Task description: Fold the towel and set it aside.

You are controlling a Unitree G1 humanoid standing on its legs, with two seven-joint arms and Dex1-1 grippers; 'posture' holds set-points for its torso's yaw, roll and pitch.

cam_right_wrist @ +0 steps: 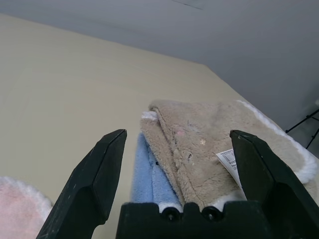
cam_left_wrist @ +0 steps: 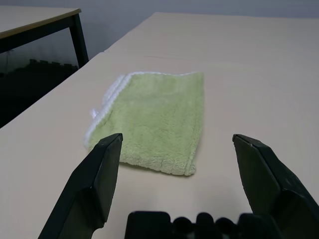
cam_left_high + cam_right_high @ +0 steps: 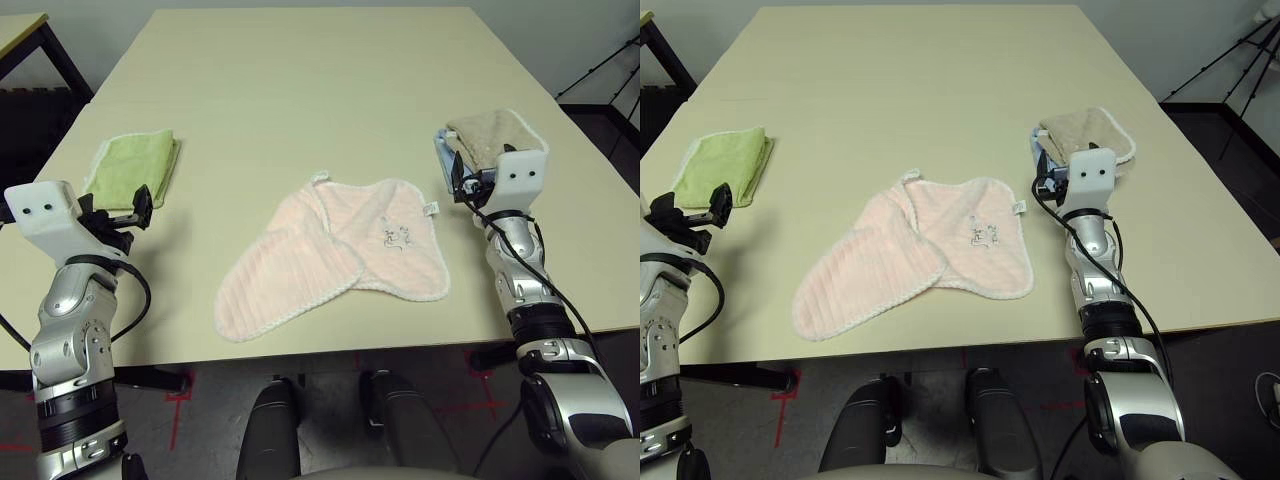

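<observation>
The pink towel (image 3: 335, 255) is laid loosely on the table (image 3: 300, 90), close to the middle of its near edge, and is held by neither gripper. It is crumpled rather than flat: one ribbed flap is folded over toward the near left, and a broader part is spread toward the right. White edging is seen all round it. A small grey embroidered mark (image 3: 396, 237) is seen on the right part, too small to be read, and a small white tag (image 3: 432, 209) is seen at its right rim.

Bare surface is left on every side of the towel, and the whole far half of the table is unoccupied.

A folded green towel (image 3: 133, 167) is placed near the left edge, well apart from the pink one. A beige towel (image 3: 492, 133) is stacked on a blue one (image 1: 149, 174) near the right edge; a white printed label (image 1: 230, 162) is seen on the beige cloth, its writing not legible.

The left gripper (image 2: 182, 164) is held above the near left part of the table, pointed roughly level at the green towel, its fingers spread wide and empty. The right gripper (image 1: 179, 164) is held just before the beige stack, likewise spread wide, with nothing between its fingers.
</observation>
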